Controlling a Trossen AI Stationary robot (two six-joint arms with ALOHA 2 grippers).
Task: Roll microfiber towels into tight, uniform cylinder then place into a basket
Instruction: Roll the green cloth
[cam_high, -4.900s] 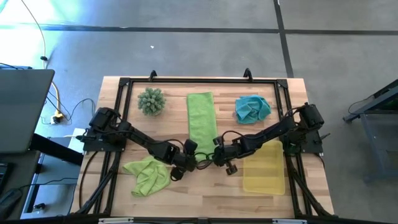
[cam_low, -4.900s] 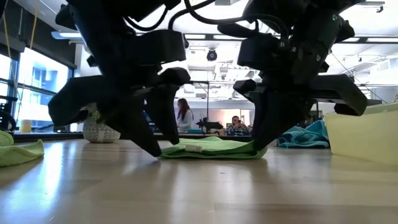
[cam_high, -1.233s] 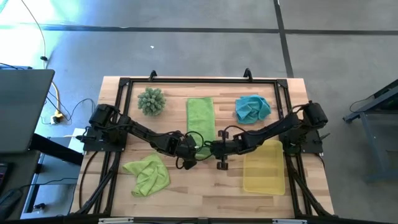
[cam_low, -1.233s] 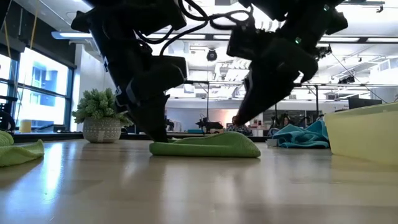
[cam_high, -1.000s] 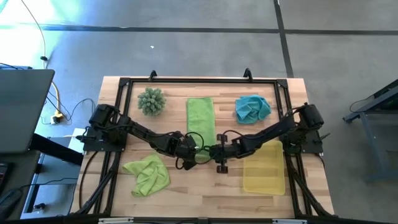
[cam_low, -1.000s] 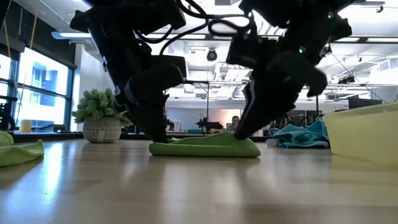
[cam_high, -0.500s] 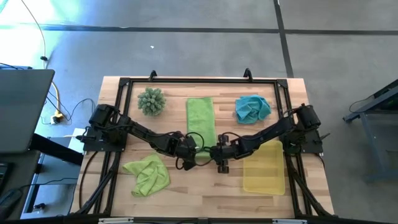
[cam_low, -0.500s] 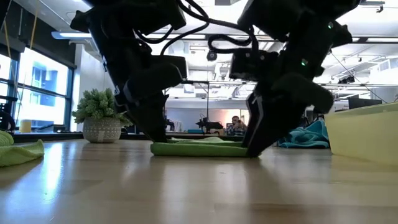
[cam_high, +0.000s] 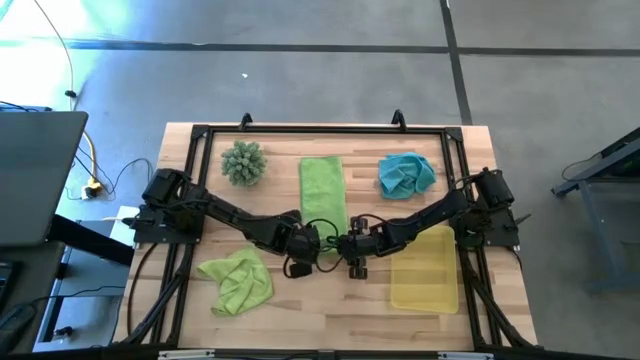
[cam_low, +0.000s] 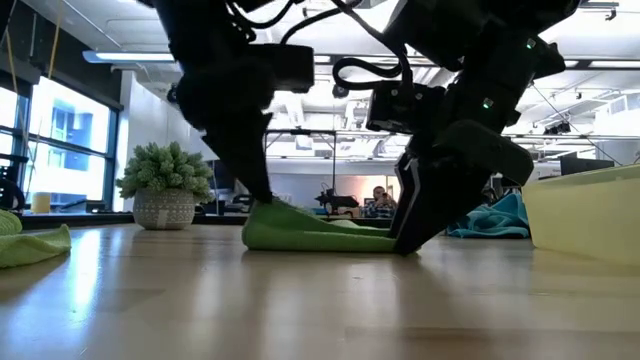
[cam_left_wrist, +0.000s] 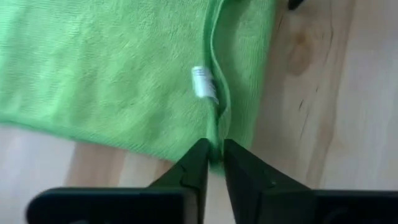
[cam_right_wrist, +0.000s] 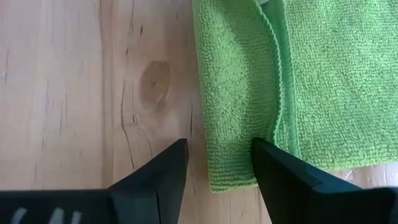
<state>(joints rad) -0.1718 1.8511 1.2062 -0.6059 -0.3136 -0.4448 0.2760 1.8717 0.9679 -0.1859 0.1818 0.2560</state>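
Note:
A lime green microfiber towel (cam_high: 322, 192), folded into a long strip, lies at the table's middle. My left gripper (cam_left_wrist: 215, 155) is shut on its near edge, and in the low view the towel's left near corner (cam_low: 268, 218) is raised. My right gripper (cam_right_wrist: 219, 163) stands open at the strip's near right corner (cam_right_wrist: 231, 168), one finger over bare wood, the other over the cloth. A second lime towel (cam_high: 238, 280) lies crumpled at the near left. The teal towel (cam_high: 405, 173) lies crumpled at the far right. The yellow basket (cam_high: 424, 268) sits near right. My left gripper pinches the towel's near edge (cam_left_wrist: 217, 134) between its two fingertips, where a hemmed fold line with a white tag ends. The fingers slant down from the near left. That corner is lifted off the wood while the strip's other parts lie flat. My right gripper: I cannot tell whether its fingers touch the cloth.
A spiky green plant (cam_high: 243, 162) in a pot stands at the far left. A black frame (cam_high: 300, 130) runs around the table's edges. Bare wood (cam_high: 330, 310) lies near the front edge between the crumpled towel and the basket.
My left gripper has risen and rolled, lifting the towel's near left corner off the table. My right gripper has opened and sunk to the table at the near right corner. The towel's humped near end has flattened on the right side.

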